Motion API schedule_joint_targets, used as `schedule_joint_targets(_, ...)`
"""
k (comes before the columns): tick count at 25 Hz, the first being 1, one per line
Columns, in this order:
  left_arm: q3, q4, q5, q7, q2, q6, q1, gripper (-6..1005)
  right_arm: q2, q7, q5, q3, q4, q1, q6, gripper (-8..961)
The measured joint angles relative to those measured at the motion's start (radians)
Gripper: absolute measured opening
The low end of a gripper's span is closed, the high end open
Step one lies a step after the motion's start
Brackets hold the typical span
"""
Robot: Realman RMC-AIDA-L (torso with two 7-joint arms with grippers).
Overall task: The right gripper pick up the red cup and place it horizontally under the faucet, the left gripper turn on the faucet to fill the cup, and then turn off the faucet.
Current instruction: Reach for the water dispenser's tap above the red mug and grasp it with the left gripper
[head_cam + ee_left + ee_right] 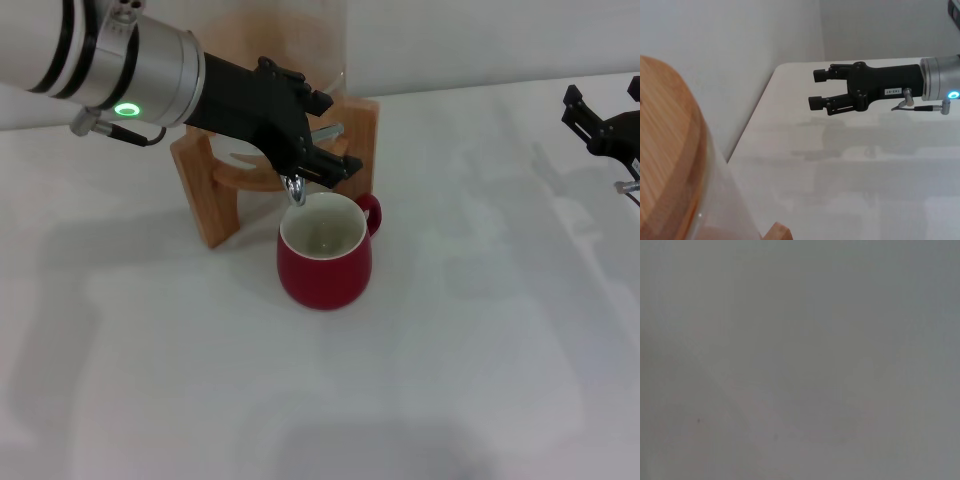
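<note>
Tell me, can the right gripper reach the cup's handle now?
Probably yes. The right gripper waits at the table's far right, and bare table lies between it and the cup. The handle faces that side; the left gripper is at the faucet above.

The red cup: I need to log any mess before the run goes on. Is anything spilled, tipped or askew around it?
Nothing stands out. The red cup stands upright beneath the faucet, with no spill visible on the table. The left gripper is at the faucet; the right gripper is off to the side.
</note>
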Motion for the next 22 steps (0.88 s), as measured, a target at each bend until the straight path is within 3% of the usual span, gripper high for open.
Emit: schedule_joint_targets(22,0.013,-0.011,0.027,0.001,-0.002,0.004,-0.011,829,0.0,-0.001,0.0,-0.002,0.0,0.0,-0.001,874)
